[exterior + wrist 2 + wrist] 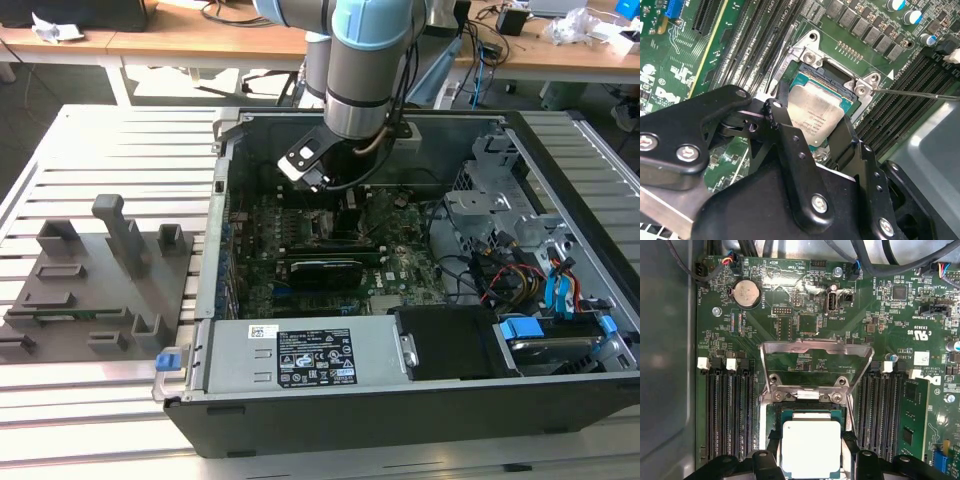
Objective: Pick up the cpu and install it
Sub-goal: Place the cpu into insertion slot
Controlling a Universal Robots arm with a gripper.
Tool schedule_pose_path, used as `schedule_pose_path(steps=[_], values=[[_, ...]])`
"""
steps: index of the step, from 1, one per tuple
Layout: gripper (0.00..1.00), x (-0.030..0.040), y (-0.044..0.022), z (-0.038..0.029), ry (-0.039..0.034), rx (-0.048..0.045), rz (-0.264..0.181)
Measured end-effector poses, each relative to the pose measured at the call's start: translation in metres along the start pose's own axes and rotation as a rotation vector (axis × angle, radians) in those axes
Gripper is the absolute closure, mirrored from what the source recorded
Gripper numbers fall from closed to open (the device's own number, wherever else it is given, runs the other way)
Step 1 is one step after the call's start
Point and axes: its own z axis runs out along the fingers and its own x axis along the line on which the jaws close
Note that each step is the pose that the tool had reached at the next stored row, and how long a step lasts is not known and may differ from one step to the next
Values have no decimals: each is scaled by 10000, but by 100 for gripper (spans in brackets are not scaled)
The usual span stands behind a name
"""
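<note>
Black two-finger gripper is pinching the small silvery square cpu by opposite edges, right over the open black socket. I'd be keeping it level, corners matched, zero force.

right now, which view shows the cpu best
The first wrist view: it looks straight down on the cpu, its shiny top plain between the two sides of the claw. The second wrist view shows the cpu slanted, partly behind the claw. In the exterior view the arm stands over that spot.
</note>
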Motion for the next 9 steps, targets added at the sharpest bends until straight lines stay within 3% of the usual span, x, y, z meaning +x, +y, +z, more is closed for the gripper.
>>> schedule_pose_path(steps=[9], values=[[45, 2, 1, 41, 1, 4, 65]])
